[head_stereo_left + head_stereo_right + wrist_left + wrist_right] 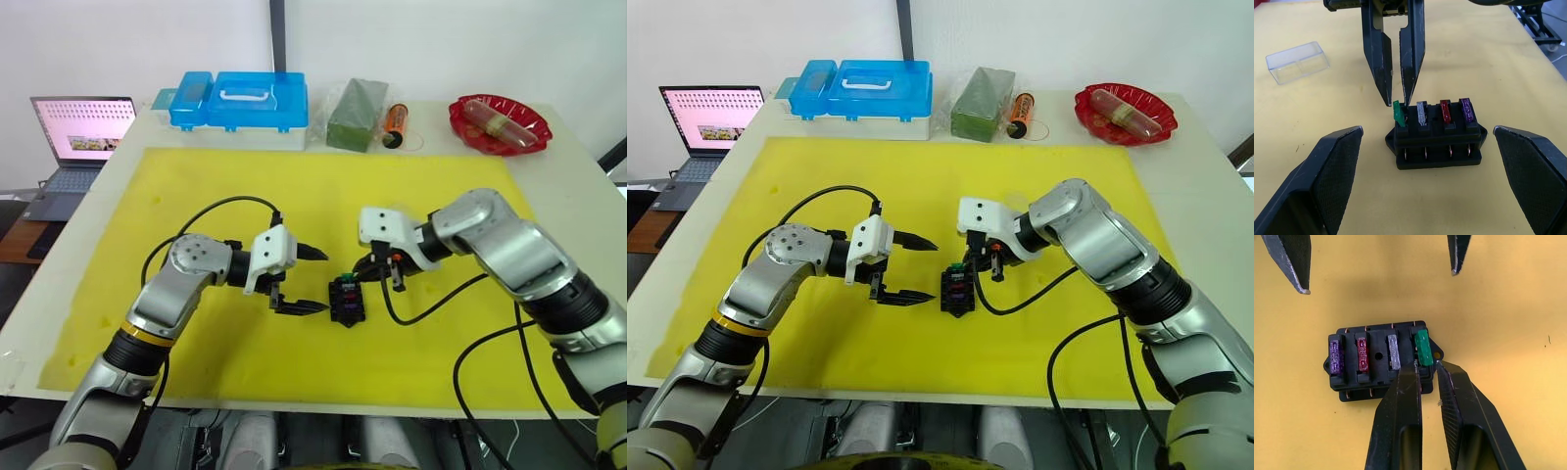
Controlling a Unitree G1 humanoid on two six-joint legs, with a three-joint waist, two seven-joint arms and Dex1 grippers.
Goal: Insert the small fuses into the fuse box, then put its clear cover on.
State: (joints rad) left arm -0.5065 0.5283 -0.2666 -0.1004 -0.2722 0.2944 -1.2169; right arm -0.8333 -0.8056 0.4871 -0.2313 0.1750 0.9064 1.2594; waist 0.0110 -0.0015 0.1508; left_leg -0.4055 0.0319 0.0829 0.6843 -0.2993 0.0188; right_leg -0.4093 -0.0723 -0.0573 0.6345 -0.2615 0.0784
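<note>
The fuse box (348, 300) sits on the yellow mat (196, 352). The right gripper (1425, 364), fingers narrowly apart, tips at the tilted green fuse (1399, 114) in the box's end slot. The left gripper (299, 281) hovers wide open beside the box.

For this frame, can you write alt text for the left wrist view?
A small black plastic fuse box on a yellow mat holds four small blade fuses: green, grey, red, purple. The green one leans askew, with the right gripper poised narrowly open just above it. A clear rectangular plastic cover lies apart.
</note>
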